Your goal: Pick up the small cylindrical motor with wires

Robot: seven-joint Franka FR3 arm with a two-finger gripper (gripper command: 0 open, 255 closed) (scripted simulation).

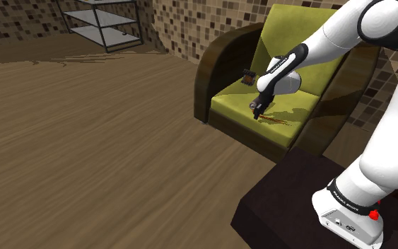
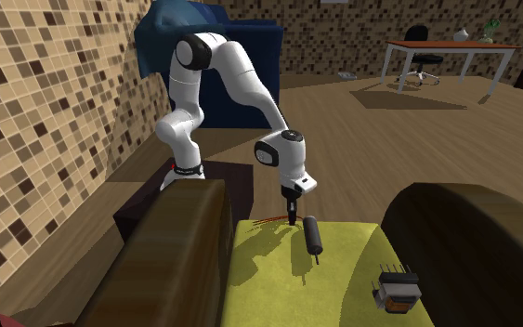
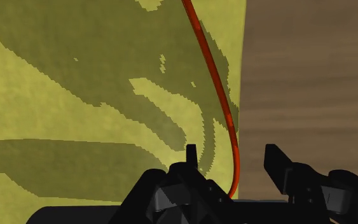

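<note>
Motor (image 2: 314,235): dark, smooth cylinder, laid at the second exterior view's lower centre.
Wire (image 3: 219,89): thin red curve.
Gripper (image 3: 233,156): fingers apart, wire passed between them untouched.
Seat cushion (image 2: 278,279): matte yellow-green.

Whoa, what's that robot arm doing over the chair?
The white robot arm is reaching down over the seat of a yellow-green armchair. Its black gripper is open and holds nothing. A small black cylindrical motor lies on the cushion right beside it. In the wrist view a thin red wire runs between the parted fingers. A small dark boxy part sits farther along the seat.
</note>
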